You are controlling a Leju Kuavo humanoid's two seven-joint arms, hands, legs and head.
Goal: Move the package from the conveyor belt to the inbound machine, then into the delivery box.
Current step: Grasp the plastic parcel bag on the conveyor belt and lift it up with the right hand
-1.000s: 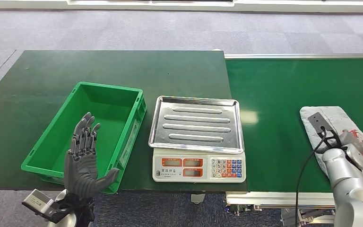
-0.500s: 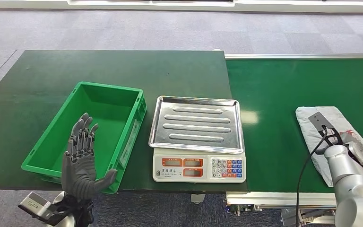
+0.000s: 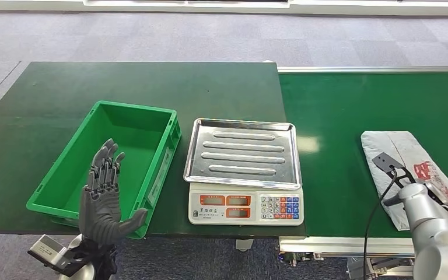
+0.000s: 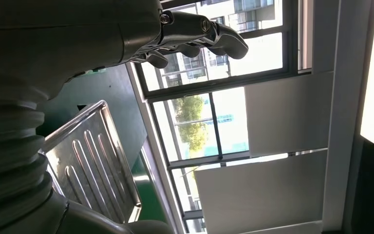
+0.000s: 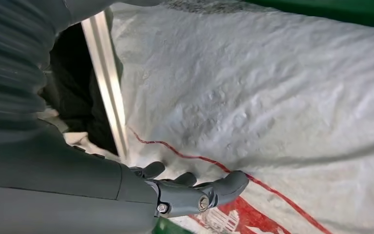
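Observation:
A grey-white package with red print lies on the green conveyor belt at the right. My right arm reaches over its near end. In the right wrist view my right hand lies against the package, thumb on its surface and fingers extended over it; whether it grips is unclear. My left hand is raised with fingers spread, holding nothing, in front of the green delivery box. The scale's steel tray is bare; it also appears in the left wrist view.
The scale's keypad and displays face the table's near edge. The dark green table carries the box and scale; the belt's silver rail runs along the far side. Grey carpet lies beyond.
The package has shifted left along the belt and turned slightly. My right wrist has drawn nearer over its end. My left hand has barely moved.

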